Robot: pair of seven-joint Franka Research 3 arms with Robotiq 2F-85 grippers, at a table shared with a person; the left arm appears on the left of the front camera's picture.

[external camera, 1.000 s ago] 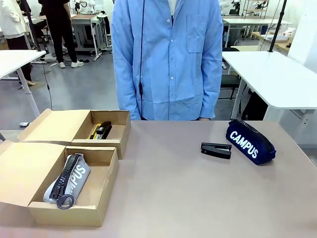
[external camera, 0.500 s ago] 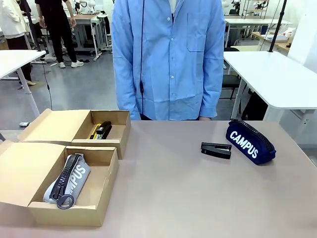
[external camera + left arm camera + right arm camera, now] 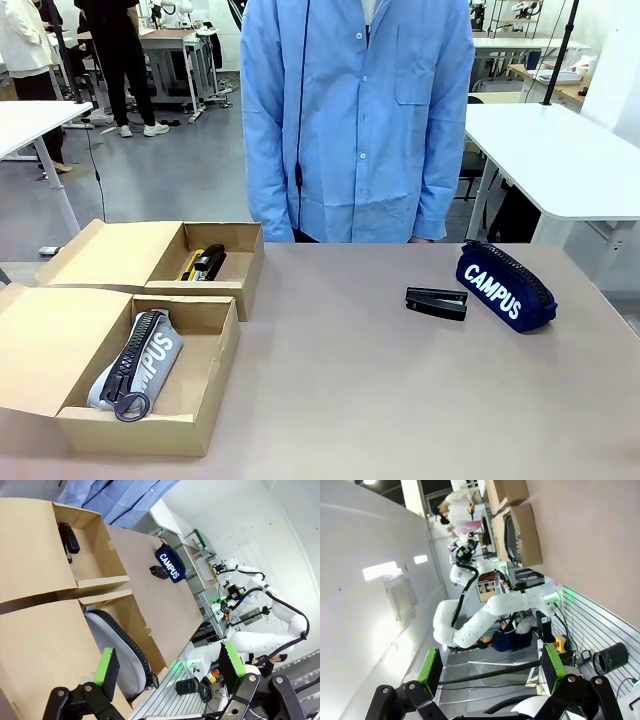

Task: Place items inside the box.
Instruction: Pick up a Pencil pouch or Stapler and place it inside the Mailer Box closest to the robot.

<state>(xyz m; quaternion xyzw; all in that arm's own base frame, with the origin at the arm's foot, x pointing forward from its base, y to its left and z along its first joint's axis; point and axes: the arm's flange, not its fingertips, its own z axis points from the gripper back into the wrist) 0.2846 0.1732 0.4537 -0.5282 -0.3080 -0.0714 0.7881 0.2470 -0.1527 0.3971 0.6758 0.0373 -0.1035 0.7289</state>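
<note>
- The black stapler (image 3: 436,302) and the navy pouch (image 3: 505,286), neither yet boxed, lie on the right half of the tabletop (image 3: 340,400), toward its far right corner. They are just beside each other, with the stapler nearer the middle.
- The stapler's long axis runs roughly along the far edge. The pouch's is slanted from the far edge toward the right edge.
- The right fingers (image 3: 551,662) are spread wide with nothing between them and are not aimed at either loose thing. The right arm is judged the nearer one, since both things lie on its side.
- The left fingers (image 3: 106,666) are likewise spread and empty, held short of the near box (image 3: 215,390) at the near left corner, where the grey pouch (image 3: 140,360) lies.
- The far box (image 3: 250,275), just behind it along the left edge, holds a yellow knife (image 3: 190,265) and a second stapler (image 3: 209,262).
- Bare tabletop lies between the loose things and the boxes, and nothing is seen in the way. A person in a blue shirt (image 3: 360,120) stands at the far edge.
</note>
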